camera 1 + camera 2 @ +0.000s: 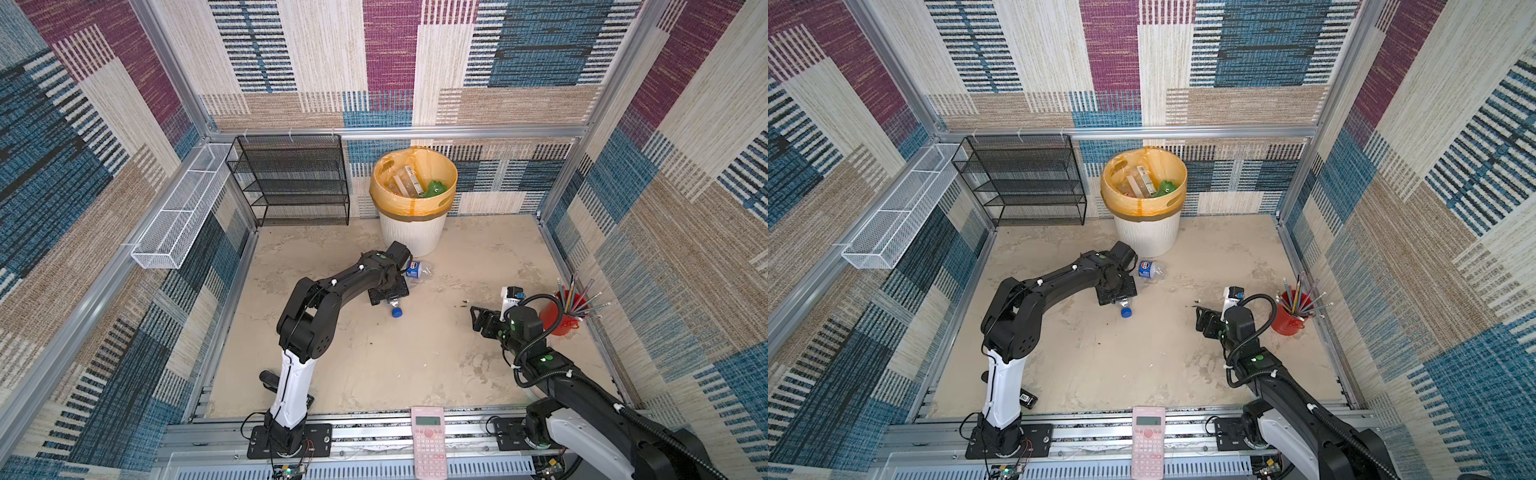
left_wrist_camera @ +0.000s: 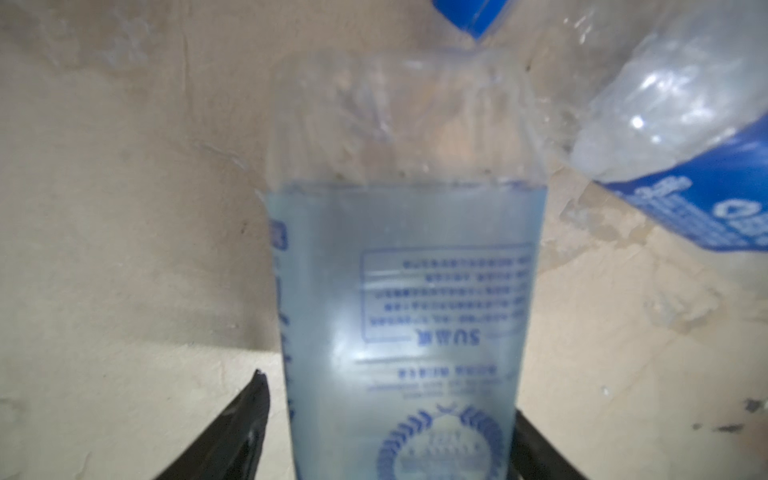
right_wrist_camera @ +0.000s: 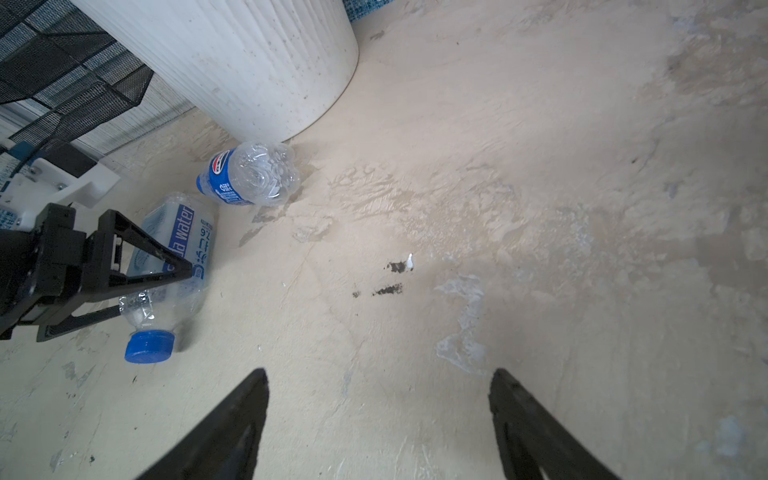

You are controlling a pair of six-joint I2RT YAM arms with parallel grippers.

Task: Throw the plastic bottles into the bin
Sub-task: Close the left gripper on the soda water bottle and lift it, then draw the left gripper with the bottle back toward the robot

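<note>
A clear plastic bottle (image 2: 399, 311) with a pale blue label and blue cap (image 1: 397, 312) lies on the floor. My left gripper (image 2: 390, 395) is open and straddles its body; one finger stands a little apart from it and the other is at its edge, as the right wrist view also shows (image 3: 158, 291). Just beyond lies a second clear bottle (image 1: 417, 269) with a dark blue label, next to the foot of the bin (image 1: 413, 232). The bin holds some rubbish, some of it green (image 1: 436, 189). My right gripper (image 3: 378, 374) hangs open over bare floor.
A red cup of pencils (image 1: 561, 316) stands just right of my right arm. A black mesh rack (image 1: 291, 183) stands left of the bin, and a white wire basket (image 1: 178, 216) hangs on the left wall. A pink calculator (image 1: 429, 440) lies on the front rail.
</note>
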